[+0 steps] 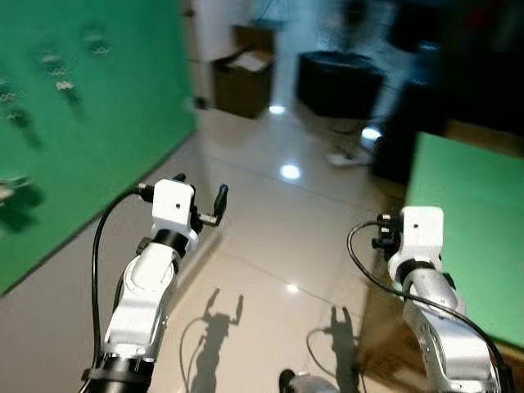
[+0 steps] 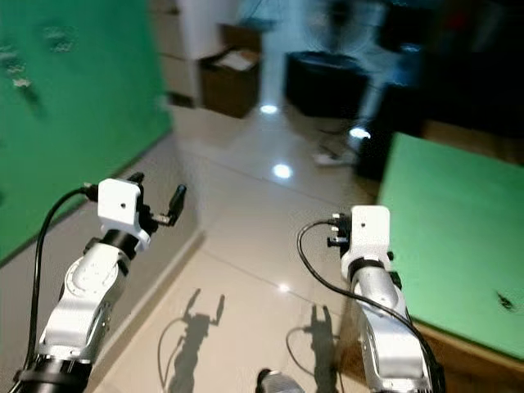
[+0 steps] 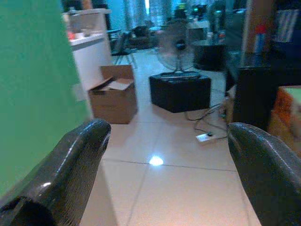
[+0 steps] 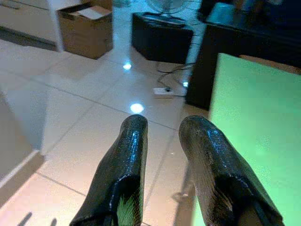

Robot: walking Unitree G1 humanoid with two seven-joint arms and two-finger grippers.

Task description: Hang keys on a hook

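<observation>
Nothing hung yet, both arms raised over the floor.

Blurred hooks sit high on the green wall [image 1: 98,139]; the left gripper [image 1: 199,196] is spread wide, empty. The right gripper [image 4: 162,155], nearly closed, holds nothing beside the green table [image 1: 467,237]. A dark speck there may be keys; pickup remains.

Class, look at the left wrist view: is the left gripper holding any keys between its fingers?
No. The left gripper is open, with only bare floor tiles showing in the wide gap.
</observation>
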